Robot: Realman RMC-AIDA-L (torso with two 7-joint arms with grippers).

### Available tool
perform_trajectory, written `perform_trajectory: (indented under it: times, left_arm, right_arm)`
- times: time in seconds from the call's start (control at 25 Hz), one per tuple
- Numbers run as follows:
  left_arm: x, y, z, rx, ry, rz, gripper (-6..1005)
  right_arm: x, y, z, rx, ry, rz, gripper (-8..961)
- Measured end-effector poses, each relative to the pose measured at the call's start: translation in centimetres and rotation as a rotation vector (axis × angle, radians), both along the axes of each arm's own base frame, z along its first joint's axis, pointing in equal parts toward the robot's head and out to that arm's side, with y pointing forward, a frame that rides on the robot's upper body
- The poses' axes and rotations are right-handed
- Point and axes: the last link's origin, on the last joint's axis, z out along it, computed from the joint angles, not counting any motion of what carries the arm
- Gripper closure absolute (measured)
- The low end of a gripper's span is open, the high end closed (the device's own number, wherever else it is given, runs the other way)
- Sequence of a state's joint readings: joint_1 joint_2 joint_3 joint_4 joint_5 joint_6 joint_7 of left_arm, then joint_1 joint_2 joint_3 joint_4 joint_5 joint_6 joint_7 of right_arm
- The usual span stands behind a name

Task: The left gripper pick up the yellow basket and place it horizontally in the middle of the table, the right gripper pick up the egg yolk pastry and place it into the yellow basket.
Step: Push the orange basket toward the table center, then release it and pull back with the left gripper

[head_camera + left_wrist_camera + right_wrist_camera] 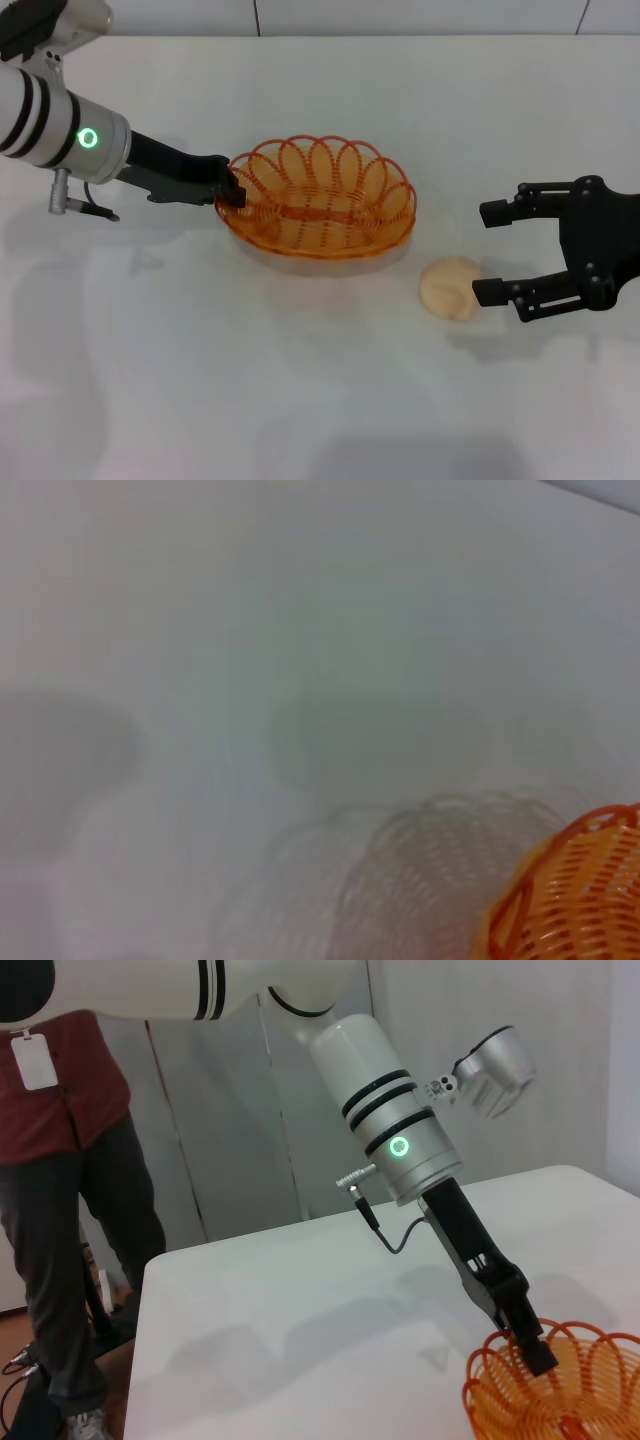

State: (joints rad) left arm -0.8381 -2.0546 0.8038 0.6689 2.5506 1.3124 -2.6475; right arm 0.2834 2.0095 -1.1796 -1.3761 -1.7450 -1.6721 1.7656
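Note:
The yellow basket (318, 198) is in the middle of the table (300, 380), long side running left to right. My left gripper (234, 190) is shut on the basket's left rim. The right wrist view shows the same grip, with the left gripper (532, 1348) on the basket (570, 1390). In the left wrist view the basket (580, 900) has its shadow lying apart from it, so it hangs a little above the table. The egg yolk pastry (449, 288) lies on the table right of the basket. My right gripper (492, 252) is open just right of the pastry, its near finger well above the table.
A person in a red shirt (60, 1090) stands left of the table in the right wrist view. White tabletop extends in front of the basket and the pastry.

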Motion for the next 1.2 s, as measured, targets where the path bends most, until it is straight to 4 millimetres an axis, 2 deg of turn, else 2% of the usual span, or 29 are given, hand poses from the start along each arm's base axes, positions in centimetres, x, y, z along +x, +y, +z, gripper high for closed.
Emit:
perform_trajectory:
  times: [1.12,1.2]
  left_arm:
    - [-0.08,-0.49,-0.7,-0.022,-0.024,0.012,788]
    - [0.05,-0.42,-0.6,-0.016,-0.035,0.008,715]
  right_arm:
    - [-0.08,-0.03,-0.03,-0.007,0.001,0.004,111]
    - [-0.09,-0.02,-0.03,-0.006,0.001,0.004,111]
